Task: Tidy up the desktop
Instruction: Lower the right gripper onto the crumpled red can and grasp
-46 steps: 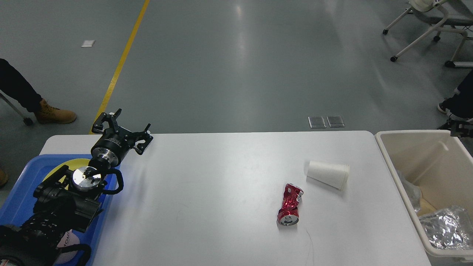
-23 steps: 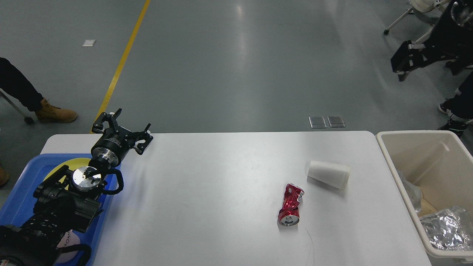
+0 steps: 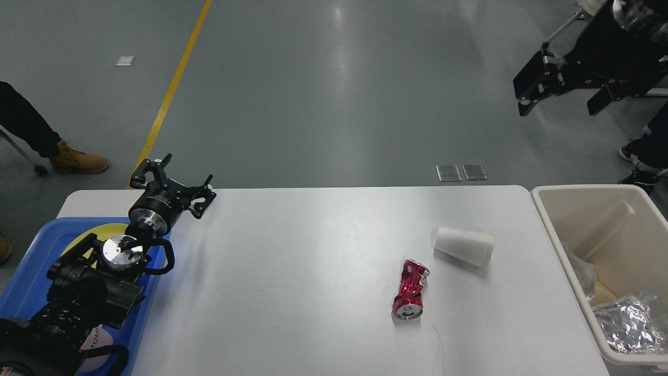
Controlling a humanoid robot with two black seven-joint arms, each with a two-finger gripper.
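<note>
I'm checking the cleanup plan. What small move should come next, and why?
Probably bring the right end effector down toward the cup. Cup and can lie tipped on the desktop beside the bin; the right end effector looks open, the left end effector far off.

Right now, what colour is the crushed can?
Shiny red crushed can, silver top; head view.

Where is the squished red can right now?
In the head view, the crushed red can lies on the right half of the white desktop, just below and left of the tipped-over white paper cup, apart from it.
</note>
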